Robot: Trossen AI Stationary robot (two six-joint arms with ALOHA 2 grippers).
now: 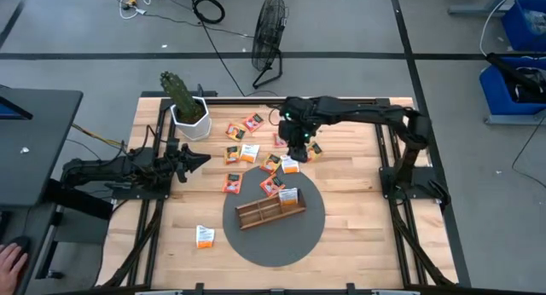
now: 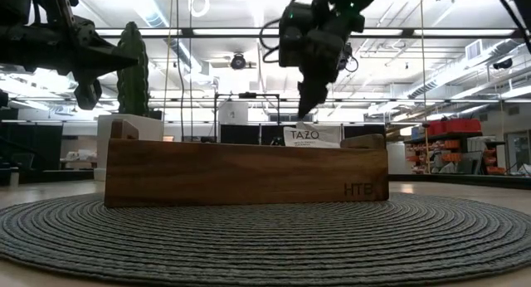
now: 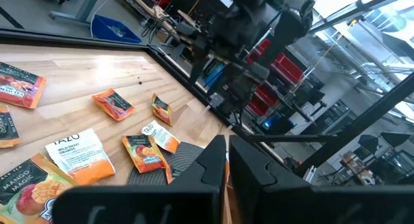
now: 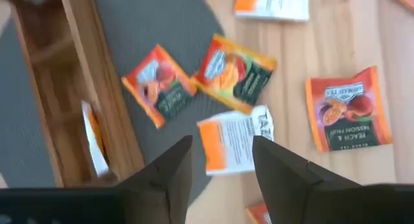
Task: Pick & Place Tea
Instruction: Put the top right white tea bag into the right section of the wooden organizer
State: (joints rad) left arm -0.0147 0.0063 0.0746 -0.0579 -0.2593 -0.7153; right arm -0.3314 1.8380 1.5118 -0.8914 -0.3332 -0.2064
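Tea sachets (image 1: pixel 247 153), small flat squares in orange-red or white paper with dark labels, lie scattered over the pale wooden table (image 1: pixel 350 235) from about ten to one o'clock of the round grey woven mat (image 1: pixel 303 240). One white sachet (image 1: pixel 205 236) sits alone at about eight o'clock of the mat. On the mat stands the brown wooden divided tray (image 1: pixel 260 213), and one white sachet (image 1: pixel 288 197) already stands upright in its end compartment at the three o'clock side.

The right gripper (image 1: pixel 298 152) hangs above the cluster near the mat's twelve o'clock edge, its two dark fingers (image 4: pixel 169 169) spread apart with nothing between them. In its wrist view a white-and-orange sachet (image 4: pixel 231 141) lies flat on the table directly under the gap, partly over the mat's rim. The left gripper (image 1: pixel 194 159) waits at about ten o'clock, jaws closed and empty, beside the white pot with the green cactus (image 1: pixel 189 116).

The step in hand looks like picking that centred sachet. To do it well, the gripper should descend straight, keep the sachet between both fingers, and close across its narrow width without dragging the neighbouring orange sachets (image 4: pixel 234 73) just beside it. A flat packet can slip, so the fingertips likely need to press to the surface before closing.
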